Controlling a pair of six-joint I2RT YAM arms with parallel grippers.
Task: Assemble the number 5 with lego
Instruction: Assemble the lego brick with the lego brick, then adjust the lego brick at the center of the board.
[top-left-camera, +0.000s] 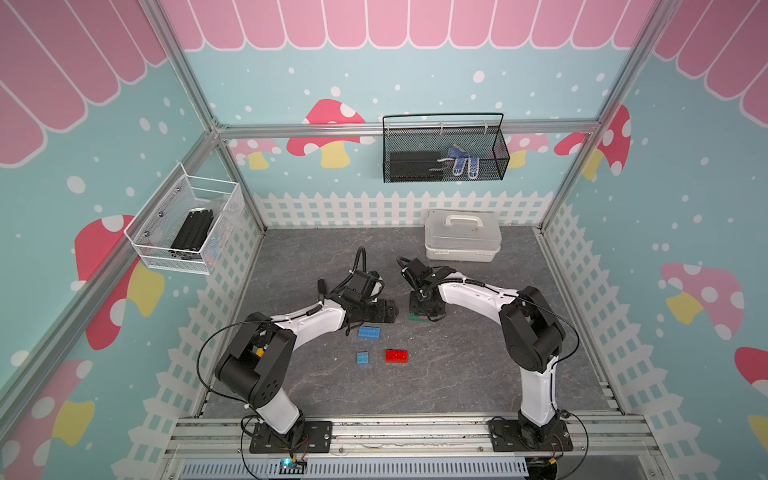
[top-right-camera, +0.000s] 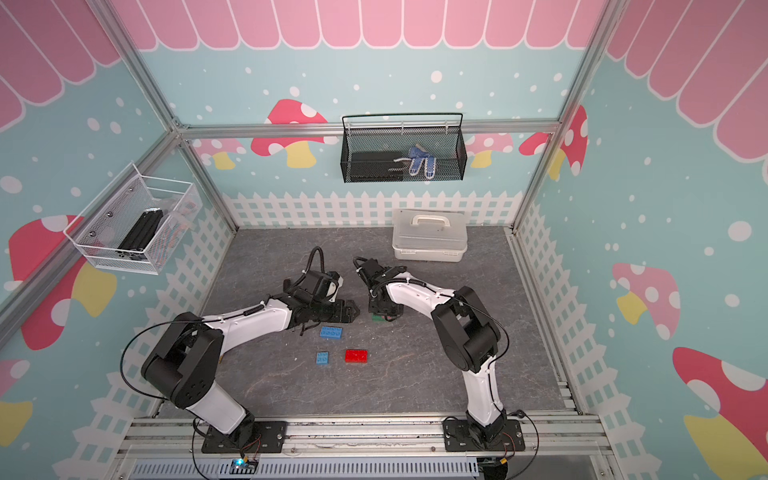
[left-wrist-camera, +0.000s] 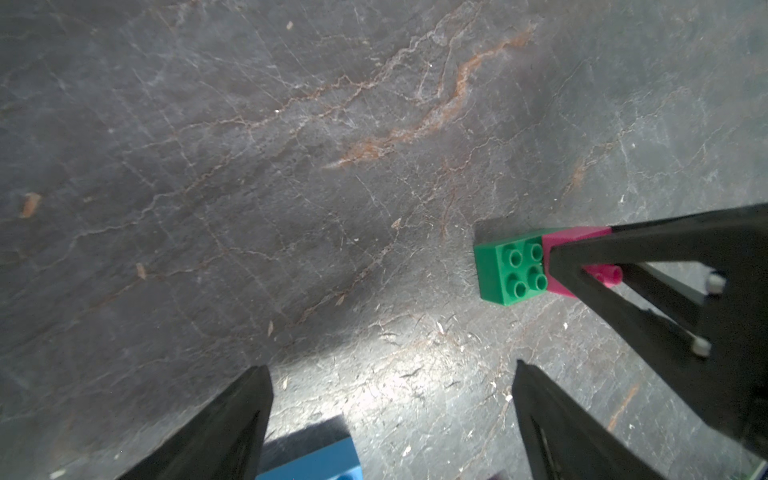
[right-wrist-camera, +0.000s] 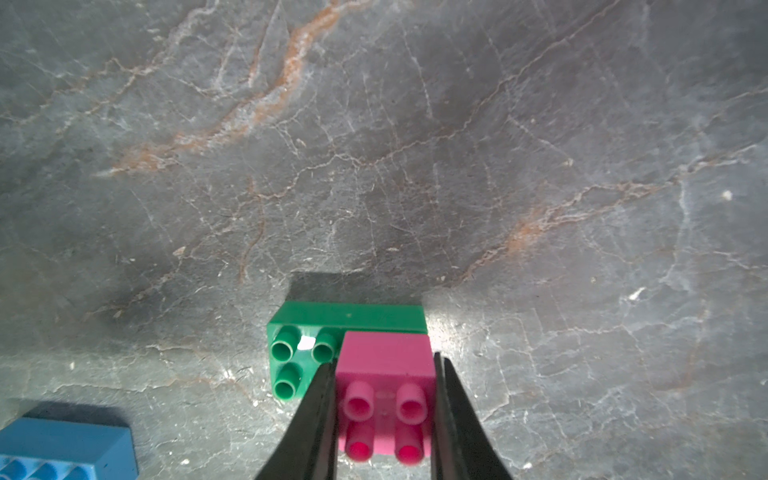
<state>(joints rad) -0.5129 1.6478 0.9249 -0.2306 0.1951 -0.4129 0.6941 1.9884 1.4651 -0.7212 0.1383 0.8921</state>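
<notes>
Starting at the left: left gripper (top-left-camera: 384, 309), jaws spread wide with nothing between them, low over the bare table (top-left-camera: 457, 374). At seven o'clock of it, lying flat and free, the long blue brick (top-left-camera: 369, 332). At six o'clock of that, the short blue brick (top-left-camera: 363, 358), and at three o'clock of the short one, the red brick (top-left-camera: 396, 356). Farther right, at three o'clock of the left gripper, the right gripper (right-wrist-camera: 385, 359) — jaws drawn in on two sides of the pink brick (right-wrist-camera: 384, 374), planted on one half of the green brick (right-wrist-camera: 349, 318), itself flat on the table.

Probably seating pink on green, so an early stage, with three bricks loose. To do it well: press straight down, keep the pink edges square with the green, and let go only once flush. Worth bracing the green with the idle left jaws to stop any skid.

Clearest in the right wrist view: the grip itself, jaws flat on the pink flanks. Only in the left wrist view: four bare green studs beside the pink. In a top view just a green-and-pink sliver under the right gripper — yet red and short blue show nowhere else.
</notes>
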